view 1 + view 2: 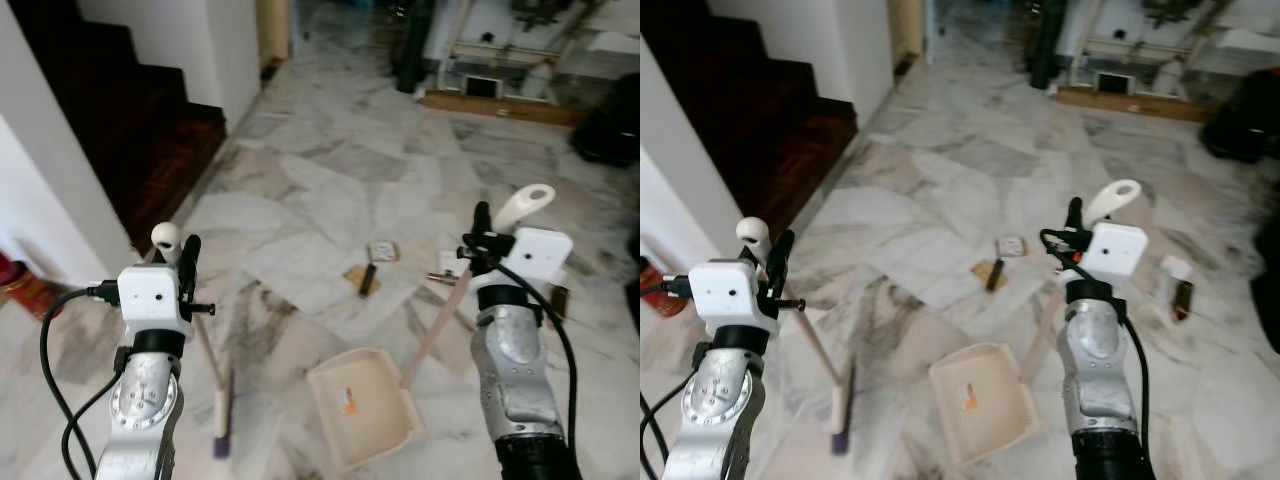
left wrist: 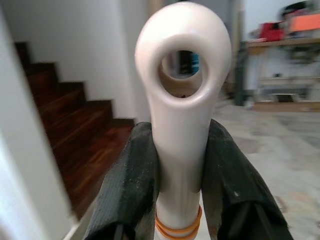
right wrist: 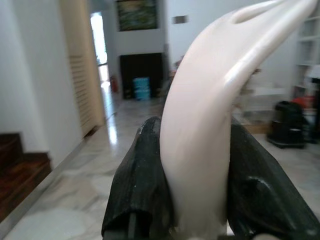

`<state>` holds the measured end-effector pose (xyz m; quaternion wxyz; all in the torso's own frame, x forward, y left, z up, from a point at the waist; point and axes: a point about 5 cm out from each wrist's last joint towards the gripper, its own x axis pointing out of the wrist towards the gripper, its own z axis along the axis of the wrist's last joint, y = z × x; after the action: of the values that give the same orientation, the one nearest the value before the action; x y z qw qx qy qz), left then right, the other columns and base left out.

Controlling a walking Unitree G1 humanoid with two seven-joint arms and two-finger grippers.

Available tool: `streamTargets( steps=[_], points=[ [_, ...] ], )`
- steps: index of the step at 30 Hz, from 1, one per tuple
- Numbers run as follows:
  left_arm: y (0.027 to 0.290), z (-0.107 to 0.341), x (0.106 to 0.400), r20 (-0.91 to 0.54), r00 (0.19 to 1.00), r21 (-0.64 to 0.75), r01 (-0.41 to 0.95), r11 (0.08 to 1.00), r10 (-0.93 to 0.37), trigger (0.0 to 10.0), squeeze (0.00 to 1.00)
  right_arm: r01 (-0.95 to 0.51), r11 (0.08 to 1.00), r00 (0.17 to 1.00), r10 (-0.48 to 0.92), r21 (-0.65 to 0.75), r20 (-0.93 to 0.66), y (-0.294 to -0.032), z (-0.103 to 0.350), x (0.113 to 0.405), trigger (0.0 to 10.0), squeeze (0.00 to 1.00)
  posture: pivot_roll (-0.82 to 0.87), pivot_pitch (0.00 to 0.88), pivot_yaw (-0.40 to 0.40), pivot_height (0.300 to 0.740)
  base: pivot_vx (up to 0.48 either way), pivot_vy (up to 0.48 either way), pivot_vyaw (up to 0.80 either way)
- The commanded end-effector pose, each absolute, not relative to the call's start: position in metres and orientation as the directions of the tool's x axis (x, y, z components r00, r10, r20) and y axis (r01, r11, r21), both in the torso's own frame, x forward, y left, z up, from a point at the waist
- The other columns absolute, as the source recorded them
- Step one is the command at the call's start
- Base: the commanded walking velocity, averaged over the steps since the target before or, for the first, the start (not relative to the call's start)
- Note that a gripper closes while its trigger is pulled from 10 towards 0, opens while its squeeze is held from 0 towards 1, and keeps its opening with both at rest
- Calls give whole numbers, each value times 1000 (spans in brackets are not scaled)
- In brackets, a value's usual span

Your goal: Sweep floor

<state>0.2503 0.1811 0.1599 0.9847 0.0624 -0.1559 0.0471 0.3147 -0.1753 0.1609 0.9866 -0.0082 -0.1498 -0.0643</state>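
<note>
Scene: I look down from the robot's head at a marble floor. Dark stairs rise on the left.

Left gripper: it holds the broom by the top of its pale handle. The stick slants down to the brush head, which rests on the floor just in front of the robot, to the left.

Right gripper: it holds the dustpan by the curved top of its long handle. The cream pan sits flat on the floor between the two arms, mouth facing left, with a small orange scrap inside.

Litter: a few small pieces lie on the floor beyond the pan, with more off to the right, all apart from the brush.

Jaws, left: closed tight on the broom handle. In the left wrist view a black finger presses on each side, just below the hanging loop.

Jaws, right: closed on the dustpan handle the same way, a finger on each side.

Step in hand, my judgement: bring the brush past the litter and pull it towards the pan.

How to do it well: I would keep the pan lip flat on the floor, sweep in short low strokes, and keep both grips firm so the handles do not twist.
</note>
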Motion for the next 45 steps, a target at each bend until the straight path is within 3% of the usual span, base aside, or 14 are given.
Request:
streamTargets(
  steps=[1,12,24,45],
  points=[
    [176,170,250,365,930,125,-99,987,46,10000,0,147,989,931,-150,33,334,-181,170,313,10000,0,7,53,12,740,0,0,-800],
    [175,169,252,354,935,116,-83,990,37,10000,0,147,988,927,-151,37,343,-180,172,312,10000,0,6,55,13,740,0,0,-767],
    [174,171,255,355,934,109,-94,990,50,10000,0,118,993,917,-113,10,382,-175,179,307,10000,0,-3,71,12,740,163,0,0],
    [178,173,259,361,930,109,-119,987,72,10000,0,92,996,923,-87,4,375,-168,180,309,10000,0,-9,119,10,740,378,0,165]
  ],
)
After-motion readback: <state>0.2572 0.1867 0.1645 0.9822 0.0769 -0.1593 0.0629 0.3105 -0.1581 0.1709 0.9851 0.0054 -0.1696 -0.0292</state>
